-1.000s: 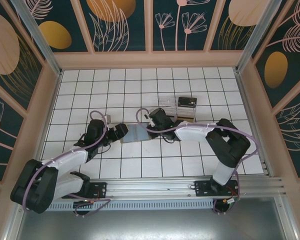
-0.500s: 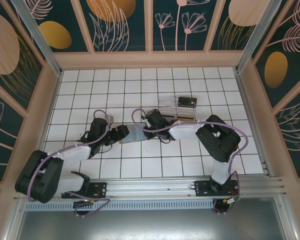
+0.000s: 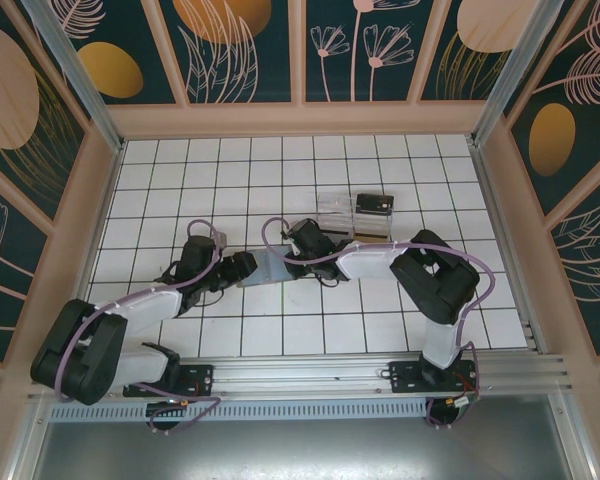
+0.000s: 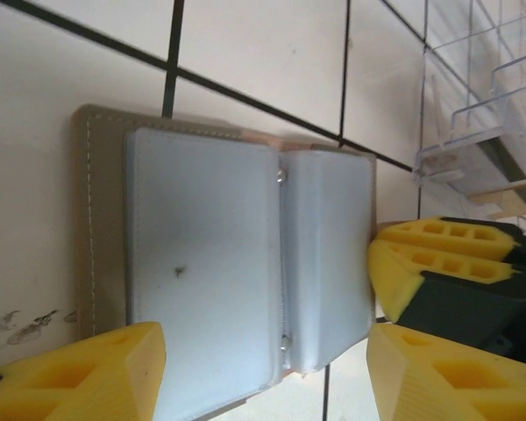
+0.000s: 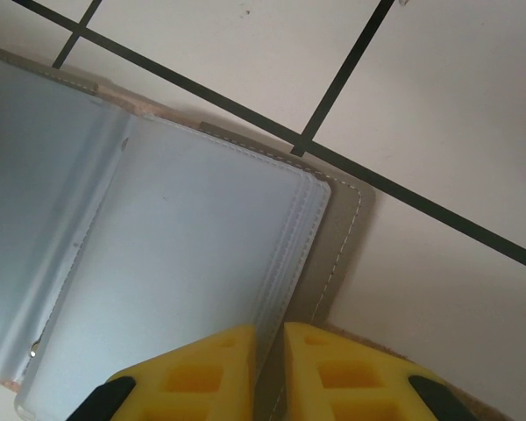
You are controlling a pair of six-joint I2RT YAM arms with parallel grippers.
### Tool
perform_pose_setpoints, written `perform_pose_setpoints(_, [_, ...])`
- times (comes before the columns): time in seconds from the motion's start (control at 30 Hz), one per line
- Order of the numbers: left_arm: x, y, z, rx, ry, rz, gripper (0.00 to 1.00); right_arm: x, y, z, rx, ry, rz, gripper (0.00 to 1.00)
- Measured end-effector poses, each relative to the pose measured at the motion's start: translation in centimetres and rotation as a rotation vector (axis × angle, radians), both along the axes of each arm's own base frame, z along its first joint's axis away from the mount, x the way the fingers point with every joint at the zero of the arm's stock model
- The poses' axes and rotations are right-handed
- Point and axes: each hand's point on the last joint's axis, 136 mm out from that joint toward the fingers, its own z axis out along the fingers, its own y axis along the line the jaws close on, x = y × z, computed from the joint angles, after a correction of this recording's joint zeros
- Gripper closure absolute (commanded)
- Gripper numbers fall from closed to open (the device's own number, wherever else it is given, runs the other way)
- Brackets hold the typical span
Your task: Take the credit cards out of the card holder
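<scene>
Card holder (image 3: pixel 265 268) lies open on the tiles, mid-table, between the arms. Probably light and floppy, with slick plastic sleeves; best pinned by a cover edge. Left gripper (image 4: pixel 267 333): jaws wide, straddling the holder, gripping nothing. Right gripper (image 5: pixel 269 333): nearly closed, seemingly pinching the holder's right cover edge.
</scene>
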Motion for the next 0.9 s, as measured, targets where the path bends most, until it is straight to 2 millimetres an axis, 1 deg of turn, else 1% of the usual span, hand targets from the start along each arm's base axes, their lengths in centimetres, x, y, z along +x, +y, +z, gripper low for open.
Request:
perform_pose_setpoints(0.13, [0.0,0.0,0.1,-0.001,-0.002,-0.001,0.37,0.0,0.0,0.0,0.0,0.0,0.0,0.81])
perform_pose_setpoints(0.37, [-0.4,-0.1,-1.8,0.013,0.058,-0.01,0.37,0.0,0.0,0.0,0.0,0.001,0.0,0.81])
perform_pose_setpoints(0.73, [-0.2,-0.8,-1.7,-0.016,0.05,-0.037,0.36,0.0,0.1,-0.1,-0.001,0.0,0.0,0.81])
perform_pose_setpoints(0.9, [0.5,-1.6,-1.6,-0.031,0.043,-0.055,0.36,0.2,0.1,0.0,-0.002,-0.003,-0.003,0.81])
